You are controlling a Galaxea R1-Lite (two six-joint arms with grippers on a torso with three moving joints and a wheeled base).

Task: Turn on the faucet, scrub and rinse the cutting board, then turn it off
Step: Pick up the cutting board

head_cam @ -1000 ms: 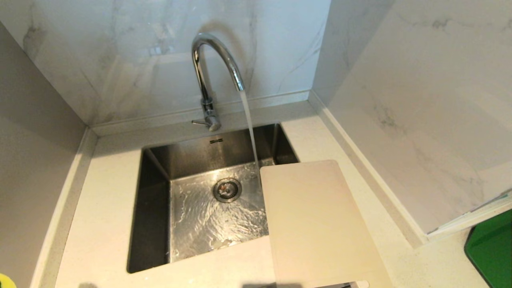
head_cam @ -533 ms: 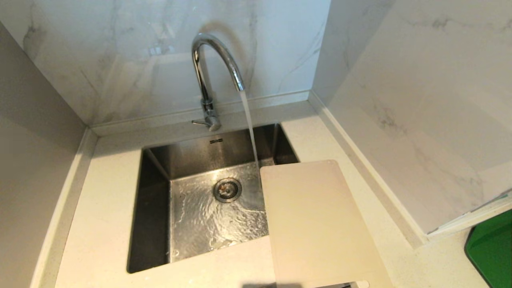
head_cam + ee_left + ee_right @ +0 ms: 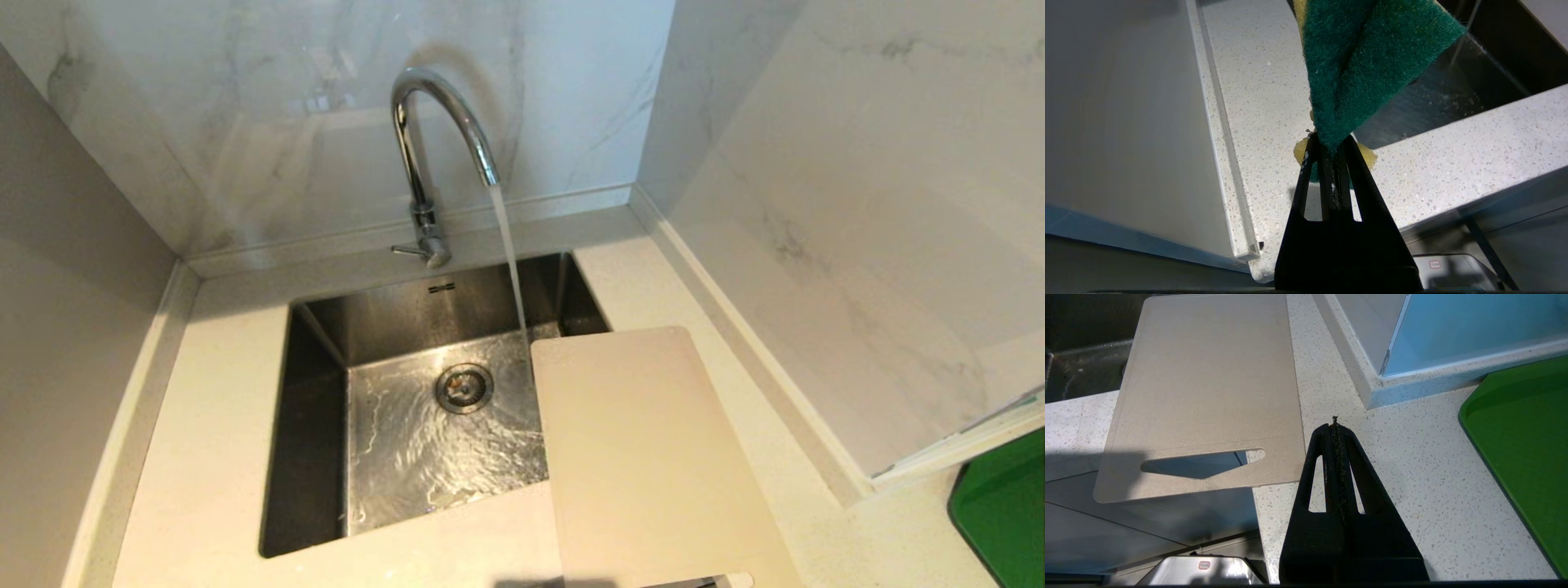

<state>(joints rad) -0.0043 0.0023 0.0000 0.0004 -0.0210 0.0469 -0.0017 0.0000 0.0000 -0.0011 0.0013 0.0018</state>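
The chrome faucet (image 3: 433, 122) stands behind the sink (image 3: 314, 425), and a stream of water (image 3: 510, 261) runs from its spout into the basin. Its thin lever (image 3: 406, 250) points left. The cream cutting board (image 3: 645, 457) lies flat to the right of the basin, its far left corner over the sink. Its handle slot (image 3: 1200, 463) overhangs the counter's front edge. Neither gripper shows in the head view. My left gripper (image 3: 1331, 141) is shut on a green and yellow sponge (image 3: 1363, 61) above the counter left of the sink. Just right of the board, my right gripper (image 3: 1335, 424) is shut and empty.
A bright green tray (image 3: 1000, 514) lies on the counter at the far right, also in the right wrist view (image 3: 1527, 449). Marble walls close in the back and right. A raised ledge (image 3: 1224, 134) runs along the counter's left side.
A yellow bit of the sponge that showed at the head view's lower left corner one second ago has dropped out of sight. The water keeps running; the board has not moved.
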